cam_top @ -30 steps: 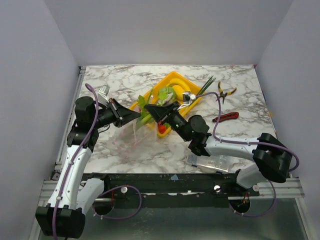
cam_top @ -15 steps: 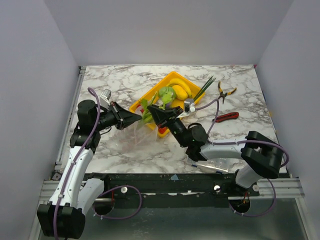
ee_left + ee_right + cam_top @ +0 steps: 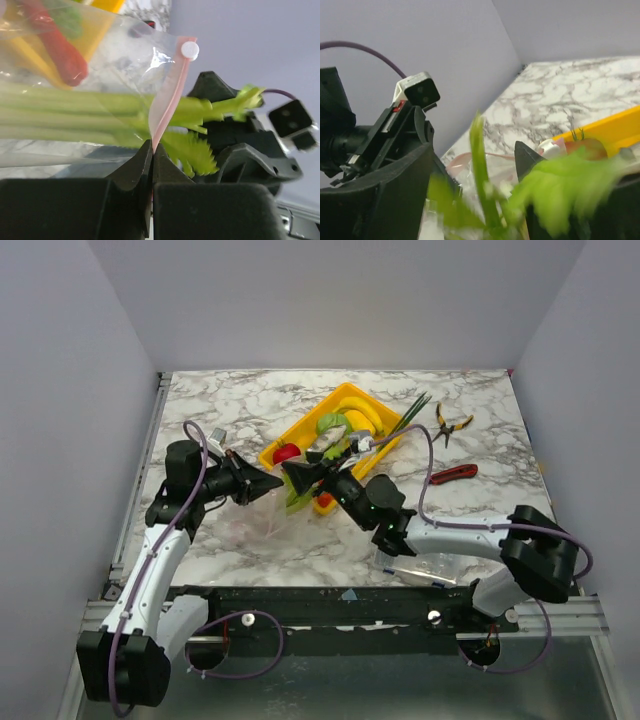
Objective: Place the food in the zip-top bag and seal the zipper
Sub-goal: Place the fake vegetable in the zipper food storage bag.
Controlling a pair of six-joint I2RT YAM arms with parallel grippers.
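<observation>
Now left end effector (image 3: 151, 148) pinches zipper (image 3: 170, 95), right end effector (image 3: 472, 150) gapes around greens (image 3: 560, 185) beside yellow tray (image 3: 602, 127)

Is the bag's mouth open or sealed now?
Open. The left claw pinches the zipper, and a leafy green stalk pokes out of the mouth of the zip-top bag.

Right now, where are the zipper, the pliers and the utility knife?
zipper (image 3: 165, 97): left wrist view, middle of the pink strip.
pliers (image 3: 458, 424): top external view, on a yellow handle.
utility knife (image 3: 452, 474): top external view, middle of its red body.
</observation>
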